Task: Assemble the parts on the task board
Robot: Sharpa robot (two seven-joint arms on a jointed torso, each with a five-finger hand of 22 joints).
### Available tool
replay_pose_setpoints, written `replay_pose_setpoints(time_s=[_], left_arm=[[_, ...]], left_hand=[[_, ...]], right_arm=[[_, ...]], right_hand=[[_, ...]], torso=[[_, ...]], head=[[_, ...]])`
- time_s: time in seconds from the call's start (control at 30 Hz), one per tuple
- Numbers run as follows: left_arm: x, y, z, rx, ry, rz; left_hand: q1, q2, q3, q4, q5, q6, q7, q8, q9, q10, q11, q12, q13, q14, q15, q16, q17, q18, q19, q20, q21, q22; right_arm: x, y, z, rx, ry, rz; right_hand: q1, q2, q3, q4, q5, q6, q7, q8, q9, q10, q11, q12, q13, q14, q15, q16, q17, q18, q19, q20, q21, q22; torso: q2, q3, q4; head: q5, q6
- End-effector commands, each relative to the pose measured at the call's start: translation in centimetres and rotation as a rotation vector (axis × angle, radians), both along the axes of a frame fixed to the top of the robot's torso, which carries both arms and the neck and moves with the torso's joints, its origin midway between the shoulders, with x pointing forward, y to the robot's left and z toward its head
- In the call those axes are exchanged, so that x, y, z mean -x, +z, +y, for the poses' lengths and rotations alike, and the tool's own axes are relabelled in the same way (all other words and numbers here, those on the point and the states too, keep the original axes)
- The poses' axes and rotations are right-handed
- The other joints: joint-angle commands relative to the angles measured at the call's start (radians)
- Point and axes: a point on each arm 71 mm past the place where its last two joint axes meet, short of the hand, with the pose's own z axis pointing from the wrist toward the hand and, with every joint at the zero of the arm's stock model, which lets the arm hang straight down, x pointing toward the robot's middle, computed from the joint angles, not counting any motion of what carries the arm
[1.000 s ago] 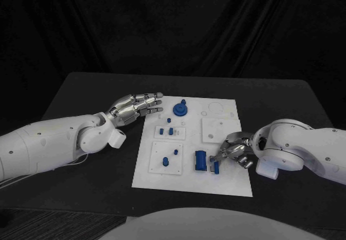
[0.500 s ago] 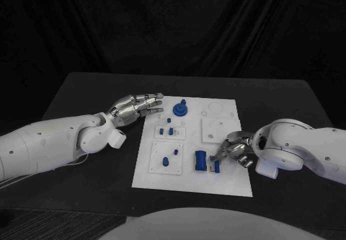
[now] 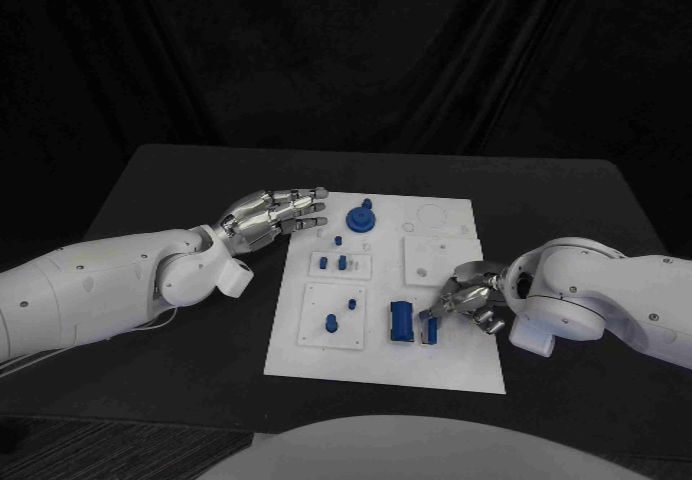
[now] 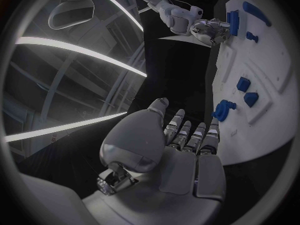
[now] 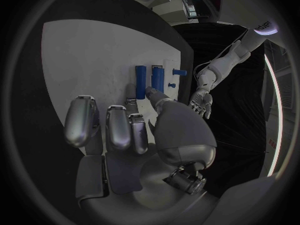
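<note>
The task board (image 3: 454,360) sits mid-desk (image 3: 159,170), with blue parts (image 3: 400,320) seated in its raised white plates. Right hand (image 3: 464,300) has its fingers (image 5: 119,127) on the small blue piece (image 3: 430,330) beside the long block; can't tell if it's clamped. Left hand (image 3: 271,215) rests at the board's far corner, fingers straight, nothing in them, round knob part (image 3: 361,217) just beyond.

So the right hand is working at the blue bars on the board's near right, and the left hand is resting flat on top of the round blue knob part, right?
Not quite. The right hand is at the blue bars, but the head view shows the left hand open beside the task board, off its left edge. Its fingers stop short of the round blue knob part, touching nothing.
</note>
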Motion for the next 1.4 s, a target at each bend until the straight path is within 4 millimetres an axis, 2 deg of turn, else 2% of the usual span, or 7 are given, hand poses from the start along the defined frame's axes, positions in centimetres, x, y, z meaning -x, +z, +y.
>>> replay_pose_setpoints(time_s=[0.03,0.47,0.7,0.9,1.0,1.2,1.4], left_arm=[[0.1,0.0,-0.2,0.017,-0.012,0.005],[0.1,-0.1,-0.3,0.016,-0.017,0.009],[0.1,-0.1,-0.2,0.015,-0.018,0.012],[0.2,-0.1,-0.2,0.014,-0.02,0.014],[0.2,-0.1,-0.2,0.014,-0.019,0.014],[0.2,-0.1,0.0,0.012,-0.014,0.013],[0.2,-0.1,0.0,0.011,-0.012,0.012]], left_hand=[[-0.001,0.005,0.008,-0.002,0.004,0.01,0.003,0.005,0.002,-0.001,0.009,0.0,0.0,-0.001,0.003,0.002,0.0,-0.008,0.005,0.001,0.003,-0.001],[0.0,0.006,0.012,-0.004,0.006,0.01,0.004,0.005,0.002,0.0,0.01,0.0,0.0,-0.002,0.004,0.002,0.0,-0.008,0.005,0.001,0.003,-0.002],[0.001,0.006,0.013,-0.005,0.007,0.011,0.004,0.005,0.002,-0.001,0.01,0.0,0.0,-0.002,0.004,0.002,0.0,-0.008,0.005,0.001,0.003,-0.002],[0.001,0.005,0.016,-0.007,0.008,0.012,0.005,0.005,0.002,0.0,0.011,0.001,0.001,-0.001,0.004,0.004,0.001,-0.008,0.006,0.001,0.003,-0.002],[0.001,0.005,0.016,-0.007,0.008,0.012,0.005,0.005,0.002,0.0,0.011,0.001,0.001,-0.001,0.004,0.004,0.001,-0.008,0.006,0.001,0.003,-0.002],[0.001,0.005,0.021,-0.011,0.009,0.017,0.006,0.007,0.003,0.002,0.013,0.005,0.001,0.001,0.004,0.006,0.001,-0.008,0.007,0.001,0.004,-0.001],[0.001,0.004,0.023,-0.013,0.01,0.021,0.007,0.007,0.003,0.003,0.013,0.007,0.002,0.001,0.004,0.006,0.001,-0.008,0.008,0.001,0.004,-0.001]], right_arm=[[0.1,-0.1,0.1,0.005,0.001,0.004],[0.2,-0.2,0.2,0.021,0.023,0.026],[0.1,-0.3,0.1,0.022,0.02,0.026],[0.1,-0.1,-0.2,0.005,-0.006,0.002],[0.2,0.3,-0.6,-0.017,-0.029,-0.027],[-0.5,3.1,-1.7,-0.09,-0.076,-0.147],[-0.8,5.1,-2.3,-0.166,-0.063,-0.228]], right_hand=[[-0.019,-0.004,-0.005,0.013,-0.014,0.0,-0.001,0.005,0.002,0.104,-0.007,0.003,0.263,0.029,-0.006,-0.003,-0.001,0.013,-0.001,-0.009,-0.003,0.162],[-0.123,-0.039,-0.105,0.107,-0.097,-0.015,0.002,0.01,0.013,0.104,-0.003,0.003,0.263,0.028,-0.003,-0.008,-0.01,0.015,-0.003,-0.006,-0.013,0.16],[-0.129,-0.032,-0.171,0.144,-0.212,-0.021,0.002,0.014,0.02,0.104,-0.003,0.003,0.263,0.028,-0.003,-0.009,-0.011,0.015,-0.003,-0.006,-0.016,0.16],[-0.165,-0.027,-0.24,0.206,-0.217,-0.021,0.001,0.018,0.025,0.104,-0.005,0.003,0.263,0.029,-0.004,-0.006,-0.005,0.016,-0.005,-0.007,-0.025,0.158],[-0.188,0.003,-0.29,0.263,-0.189,-0.019,-0.001,0.024,0.03,0.104,-0.006,0.003,0.263,0.03,-0.005,-0.003,0.002,0.017,-0.006,-0.008,-0.029,0.157],[-0.282,0.103,-0.374,0.272,-0.138,-0.01,-0.004,0.027,0.033,0.104,-0.009,0.003,0.263,0.035,-0.008,0.011,0.031,0.015,-0.001,-0.01,-0.016,0.161],[-0.329,0.169,-0.465,0.271,-0.188,-0.05,0.017,-0.052,-0.021,0.104,0.01,0.003,0.263,0.04,0.006,0.03,0.064,0.009,0.007,0.0,0.015,0.169]], torso=[[0.0,-0.0001,0.0001],[0.0,-0.0001,0.0001],[0.0,0.0002,0.0002],[0.0,0.0002,-0.0002],[0.0,0.0002,0.0],[0.0,-0.0002,0.0002],[0.0,-0.0007,0.0001]], head=[[0.002,0.0],[0.005,0.0],[0.006,0.0],[0.007,0.0],[0.008,0.0],[0.008,0.0],[0.005,0.0]])
